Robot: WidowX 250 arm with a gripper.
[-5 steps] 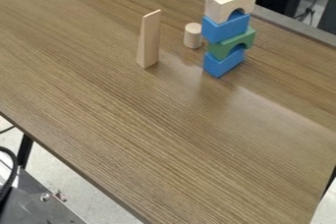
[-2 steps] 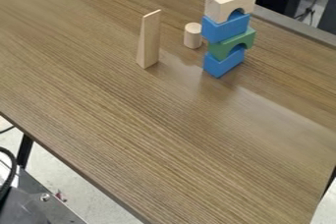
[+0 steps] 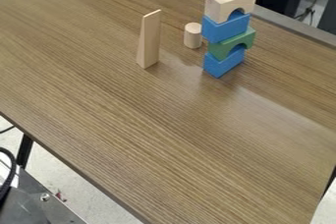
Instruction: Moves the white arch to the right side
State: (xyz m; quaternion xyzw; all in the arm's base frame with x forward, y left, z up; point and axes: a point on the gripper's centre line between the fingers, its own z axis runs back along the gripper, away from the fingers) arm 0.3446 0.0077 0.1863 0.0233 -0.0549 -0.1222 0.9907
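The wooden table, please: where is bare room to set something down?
Bare: the table from the wedge and block stack to its near edge, also left of the wedge. Crowded: where the wedge, small cylinder and stack stand close.

Smooth, matt wooden arch; faintly glossy wood-grained table.
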